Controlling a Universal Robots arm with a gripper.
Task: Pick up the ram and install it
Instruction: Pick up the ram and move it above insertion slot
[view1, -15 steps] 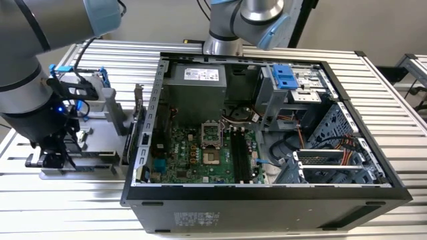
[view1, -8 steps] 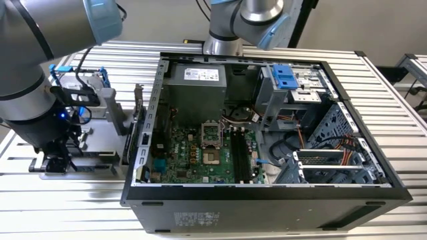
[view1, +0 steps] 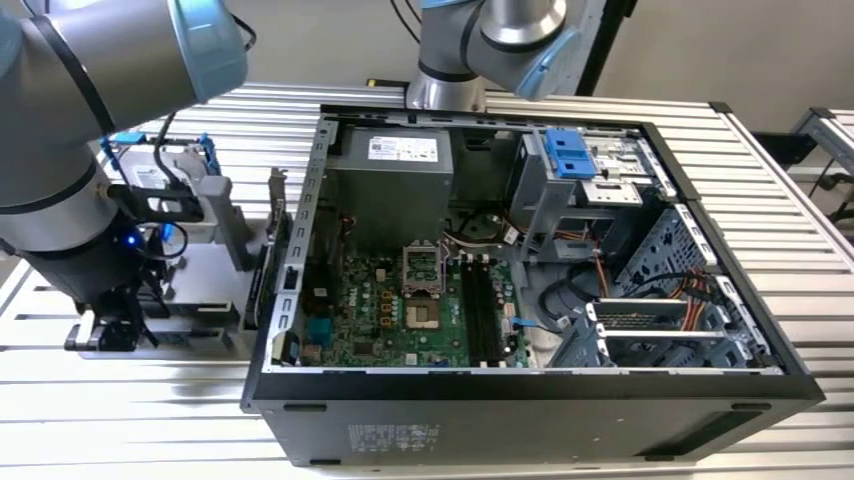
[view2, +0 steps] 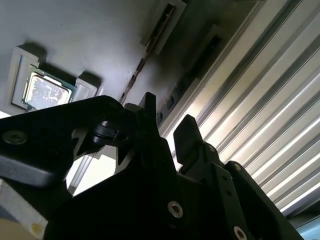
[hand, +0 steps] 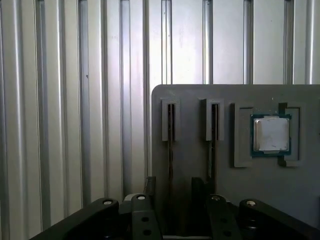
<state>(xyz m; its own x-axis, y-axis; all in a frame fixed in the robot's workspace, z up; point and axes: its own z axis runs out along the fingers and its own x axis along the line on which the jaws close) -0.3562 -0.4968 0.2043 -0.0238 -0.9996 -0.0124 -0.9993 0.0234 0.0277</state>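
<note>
In the exterior view my arm reaches down at the exterior view's left, with the hand (view1: 118, 325) low over a flat grey plastic tray (view1: 207, 300). The tray lies on the ribbed aluminium surface (view1: 147, 420) beside one open black computer case (view1: 534, 400), whose green motherboard (view1: 387, 310) faces up. From here I cannot tell how the hand stands. In the second wrist view the hand (view2: 168, 112) is spread, its two black fingers (view2: 148, 105) apart and pointing at the tray (view2: 75, 30). The ram (view2: 134, 75), a long thin circuit-board stick seen edge-on, runs from a slot towards the gap. One small square silver chip (view2: 45, 92) sits in its pocket further along. In the first wrist view I count two narrow slots (hand: 171, 112) side by side in the tray (hand: 190, 100), one square chip (hand: 271, 134) beyond them, and one hand (hand: 173, 187) with two fingers (hand: 151, 190). The ram (hand: 171, 150) stands on edge in the slot further from the chip and passes between the spread fingers, touching neither as far as I can see. A similar thin edge shows in the other slot, perhaps a second stick. For a good grip I judge the stick should sit centred in the gap and the fingers should press squarely on its flat faces. Any tilt could bind it in the slot.
</note>
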